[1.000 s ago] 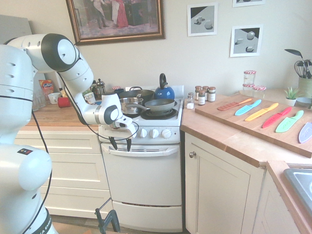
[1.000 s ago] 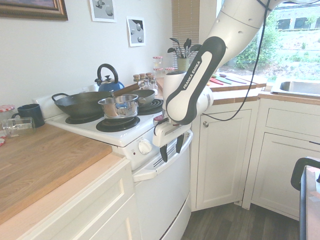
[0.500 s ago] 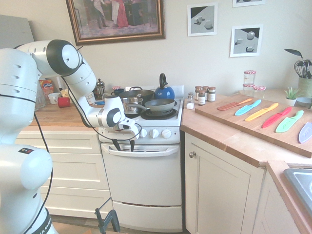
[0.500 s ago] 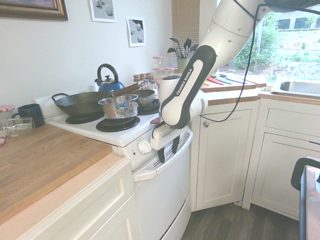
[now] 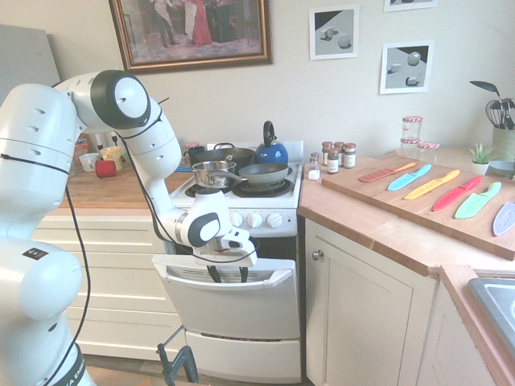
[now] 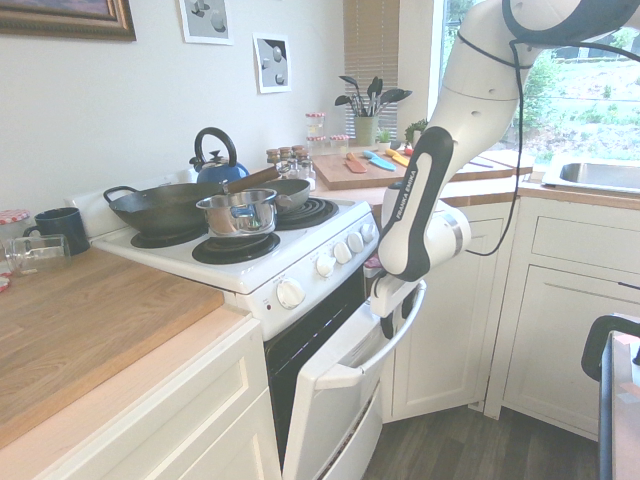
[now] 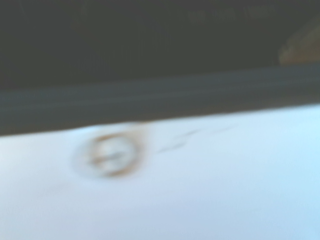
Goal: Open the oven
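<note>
While the red mug remained on the wooden table at the left of the first exterior view, the arm's elbow had come lower and farther to the right than half a second before. A pale yellow container, which the arm had hidden, could now be seen behind the mug.

To the right of this table stood the oven, between the drawers and the cream cabinet door. Its front door had been closed in the earlier frame; now it was tilted outward at its top, partly open, and a dark gap showed below the knobs.

The tool was at the door's bar handle, with its two fingers apart, side by side along the bar and pointing down. It had moved lower and outward together with the door. The fingers touched the handle.

On top of the oven, the steel pot, the wok, the frying pan and the blue kettle had kept their places. Farther right, the spice jars, the wooden board with its coloured knives, the small plant and the sink were also unchanged.
</note>
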`<control>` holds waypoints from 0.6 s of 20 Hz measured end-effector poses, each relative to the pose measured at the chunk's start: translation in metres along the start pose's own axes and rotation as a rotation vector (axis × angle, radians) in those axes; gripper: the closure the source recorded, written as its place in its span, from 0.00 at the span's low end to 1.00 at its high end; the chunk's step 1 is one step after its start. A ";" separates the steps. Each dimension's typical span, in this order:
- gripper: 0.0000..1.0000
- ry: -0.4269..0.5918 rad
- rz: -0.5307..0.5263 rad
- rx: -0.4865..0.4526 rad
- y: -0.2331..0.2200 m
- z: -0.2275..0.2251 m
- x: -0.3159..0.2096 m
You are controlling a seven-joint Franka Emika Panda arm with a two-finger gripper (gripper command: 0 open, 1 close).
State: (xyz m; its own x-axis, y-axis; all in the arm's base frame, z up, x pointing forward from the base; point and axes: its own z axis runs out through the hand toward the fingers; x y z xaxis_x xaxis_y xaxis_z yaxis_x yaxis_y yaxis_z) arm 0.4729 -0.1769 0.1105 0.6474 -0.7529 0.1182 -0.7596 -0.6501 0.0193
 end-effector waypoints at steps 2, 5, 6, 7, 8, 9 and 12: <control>0.00 -0.004 -0.011 -0.002 0.020 0.001 -0.004; 0.00 -0.015 0.013 -0.014 0.057 -0.001 -0.012; 0.00 -0.023 0.055 -0.023 0.072 -0.002 -0.013; 0.00 -0.029 0.091 -0.031 0.088 -0.001 -0.014; 0.00 -0.031 0.111 -0.035 0.097 -0.002 -0.014; 0.00 -0.033 0.122 -0.037 0.102 -0.004 -0.014; 0.00 -0.072 0.112 -0.035 0.100 -0.024 -0.017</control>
State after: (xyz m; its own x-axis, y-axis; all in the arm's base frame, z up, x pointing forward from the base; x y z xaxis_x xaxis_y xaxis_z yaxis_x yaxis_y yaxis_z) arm 0.3845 -0.2269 0.1344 0.5604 -0.8267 0.0501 -0.8282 -0.5586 0.0447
